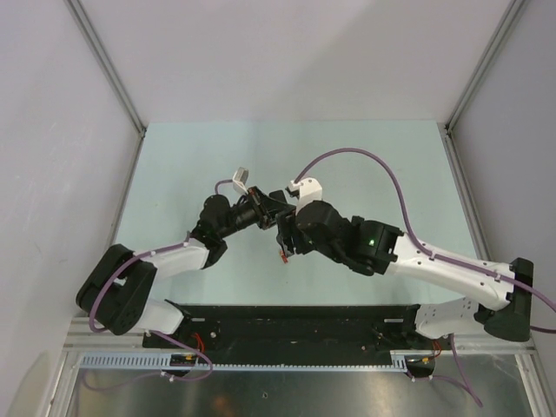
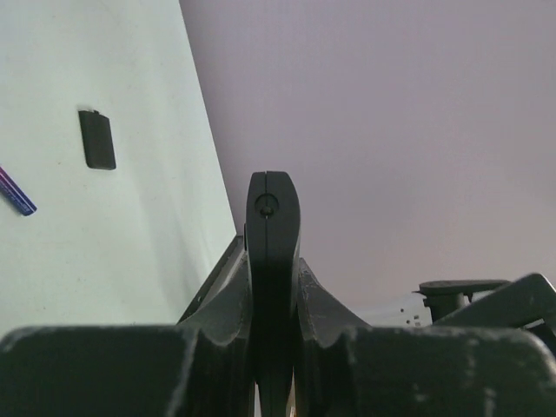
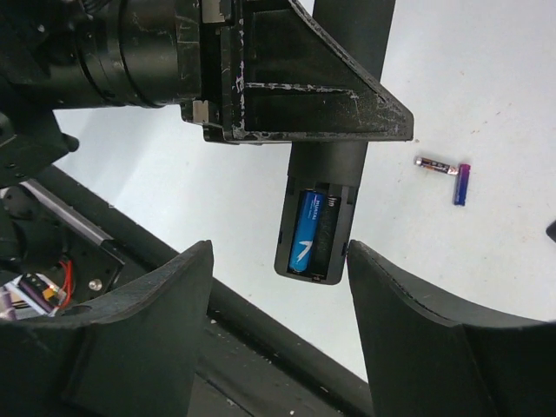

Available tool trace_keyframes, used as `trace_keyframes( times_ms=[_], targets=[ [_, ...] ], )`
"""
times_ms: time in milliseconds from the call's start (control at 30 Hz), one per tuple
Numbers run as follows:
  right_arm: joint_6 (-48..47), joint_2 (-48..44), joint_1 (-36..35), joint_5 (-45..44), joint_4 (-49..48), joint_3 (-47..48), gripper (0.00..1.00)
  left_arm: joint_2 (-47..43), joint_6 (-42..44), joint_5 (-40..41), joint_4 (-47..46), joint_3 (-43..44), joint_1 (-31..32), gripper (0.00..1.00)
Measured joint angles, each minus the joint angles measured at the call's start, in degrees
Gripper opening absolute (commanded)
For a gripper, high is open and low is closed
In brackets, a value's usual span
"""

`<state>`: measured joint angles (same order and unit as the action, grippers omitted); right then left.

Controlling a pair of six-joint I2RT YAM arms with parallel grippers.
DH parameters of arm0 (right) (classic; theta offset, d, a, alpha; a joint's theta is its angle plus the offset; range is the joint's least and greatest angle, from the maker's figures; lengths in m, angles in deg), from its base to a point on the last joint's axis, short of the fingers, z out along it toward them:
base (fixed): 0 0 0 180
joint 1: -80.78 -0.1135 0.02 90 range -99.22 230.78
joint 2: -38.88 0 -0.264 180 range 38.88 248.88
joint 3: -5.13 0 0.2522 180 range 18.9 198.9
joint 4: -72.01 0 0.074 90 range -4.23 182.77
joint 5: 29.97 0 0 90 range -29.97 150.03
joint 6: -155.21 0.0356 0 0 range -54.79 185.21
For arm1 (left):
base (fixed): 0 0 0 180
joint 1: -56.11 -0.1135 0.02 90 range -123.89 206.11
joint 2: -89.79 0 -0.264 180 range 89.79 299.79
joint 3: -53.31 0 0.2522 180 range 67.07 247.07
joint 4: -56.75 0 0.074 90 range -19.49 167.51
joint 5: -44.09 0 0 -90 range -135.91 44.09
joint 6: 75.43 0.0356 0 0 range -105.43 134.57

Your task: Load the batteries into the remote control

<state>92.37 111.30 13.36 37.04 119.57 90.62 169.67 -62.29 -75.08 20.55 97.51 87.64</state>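
Note:
My left gripper [image 2: 272,261] is shut on the remote control [image 2: 273,217], a slim black bar seen edge-on between its fingers. In the right wrist view the remote control [image 3: 317,221] hangs below the left gripper [image 3: 295,87] with its open battery slot facing the camera. One blue battery [image 3: 306,233] sits in the left bay; the bay beside it is dark and bare. My right gripper [image 3: 278,252] is open and empty, its jaws standing either side of the remote's lower end. In the top view both grippers, left [image 1: 274,210] and right [image 1: 287,236], meet at the table's middle.
Two loose batteries lie on the table: a red-and-silver one [image 3: 434,165] and a blue-purple one [image 3: 461,184]. A blue-purple battery [image 2: 16,193] and a small flat black battery cover [image 2: 96,139] show in the left wrist view. The black base rail [image 1: 295,326] runs along the near edge.

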Motion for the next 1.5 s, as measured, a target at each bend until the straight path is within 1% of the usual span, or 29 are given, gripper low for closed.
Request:
trace_keyframes(
  times_ms=[133, 433, 833, 1100, 1500],
  targets=[
    [-1.60, 2.21, -1.03, -1.68, 0.81, 1.51, 0.65, -0.94, 0.98, 0.55, 4.24, 0.90, 0.00, 0.00],
    [-3.30, 5.70, -1.73, -2.34, 1.11, 2.36, 0.62, -1.25, 1.46, 0.59, 8.11, 1.49, 0.07, 0.00],
    [-3.91, 8.00, -1.68, -2.56, 1.11, 2.62, 0.61, -1.68, 1.86, 0.55, 8.74, 2.05, 0.42, 0.00],
    [-3.93, 8.72, -1.29, -2.45, 1.05, 2.69, 0.56, -1.68, 1.92, 0.57, 9.01, 2.36, 0.59, 0.00],
    [-4.33, 9.57, -1.03, -2.49, 1.11, 2.71, 0.50, -1.68, 2.34, 0.57, 9.60, 2.49, 0.59, 0.00]
  ],
)
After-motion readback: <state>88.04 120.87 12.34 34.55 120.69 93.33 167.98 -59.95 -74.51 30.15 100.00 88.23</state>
